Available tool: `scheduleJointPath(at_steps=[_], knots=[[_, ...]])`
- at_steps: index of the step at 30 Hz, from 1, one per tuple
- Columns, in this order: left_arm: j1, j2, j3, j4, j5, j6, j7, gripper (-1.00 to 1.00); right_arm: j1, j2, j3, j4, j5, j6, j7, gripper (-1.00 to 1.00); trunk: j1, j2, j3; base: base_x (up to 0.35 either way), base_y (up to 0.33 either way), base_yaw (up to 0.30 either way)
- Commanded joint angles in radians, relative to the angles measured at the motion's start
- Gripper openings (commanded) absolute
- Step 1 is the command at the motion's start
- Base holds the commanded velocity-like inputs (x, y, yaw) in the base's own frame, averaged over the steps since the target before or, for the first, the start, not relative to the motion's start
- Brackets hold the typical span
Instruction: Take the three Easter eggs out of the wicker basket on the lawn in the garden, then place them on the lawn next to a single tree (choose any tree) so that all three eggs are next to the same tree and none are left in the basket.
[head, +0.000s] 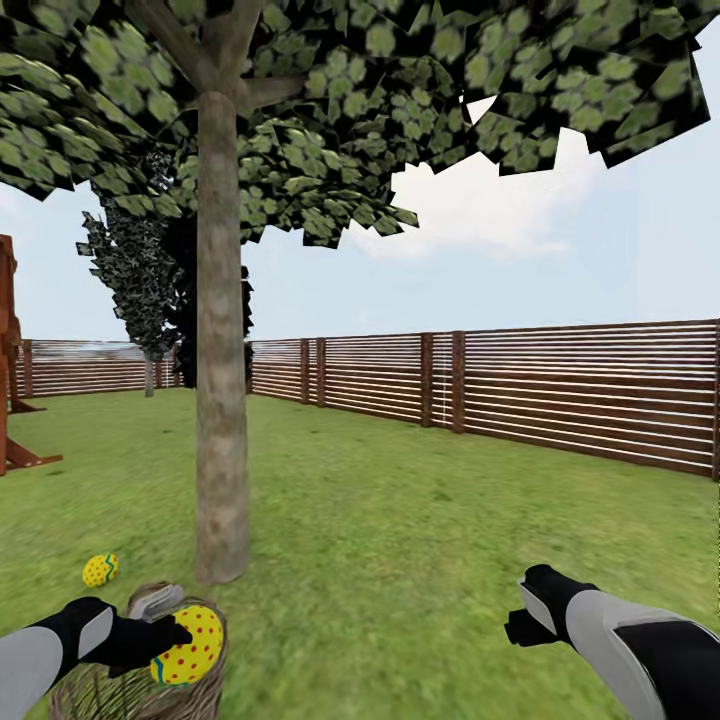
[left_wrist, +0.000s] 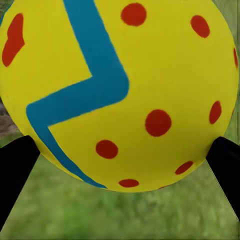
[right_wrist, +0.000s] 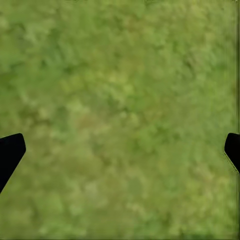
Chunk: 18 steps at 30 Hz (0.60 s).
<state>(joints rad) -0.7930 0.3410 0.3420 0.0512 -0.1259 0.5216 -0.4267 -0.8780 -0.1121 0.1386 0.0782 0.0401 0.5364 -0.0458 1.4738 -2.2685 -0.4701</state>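
My left gripper (head: 165, 640) clamps one yellow egg (head: 188, 643), red dots and blue zigzag, just above the wicker basket (head: 140, 690) at near left. Second egg (head: 100, 570) lies on the lawn (head: 400, 560), left of the tree (head: 220, 400) trunk.

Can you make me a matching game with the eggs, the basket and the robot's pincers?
Things:
1. egg on the grass
2. spotted egg
3. basket
4. right pincer

States:
A. open, with nothing in it, over grass
B. lying left of the tree trunk
C. gripped by the left pincer
D. under the lifted egg, near the trunk

Pairs: 1-B, 2-C, 3-D, 4-A
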Motion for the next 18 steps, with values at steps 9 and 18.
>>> scheduleJointPath(at_steps=[9, 18], knots=[[-0.002, 0.0, 0.007, -0.001, -0.015, 0.002, -0.001, -1.0, -0.001, 0.0, 0.002, 0.001, 0.004, 0.002, 0.001, 1.0, -0.035, 0.062, 0.027, 0.019, -0.34, 0.0], [-0.002, -0.009, 0.006, -0.001, -0.017, 0.002, -0.001, -1.0, -0.001, -0.001, 0.003, 0.001, 0.003, 0.002, 0.001, 1.0, -0.069, 0.125, 0.055, 0.09, -0.345, 0.0]])
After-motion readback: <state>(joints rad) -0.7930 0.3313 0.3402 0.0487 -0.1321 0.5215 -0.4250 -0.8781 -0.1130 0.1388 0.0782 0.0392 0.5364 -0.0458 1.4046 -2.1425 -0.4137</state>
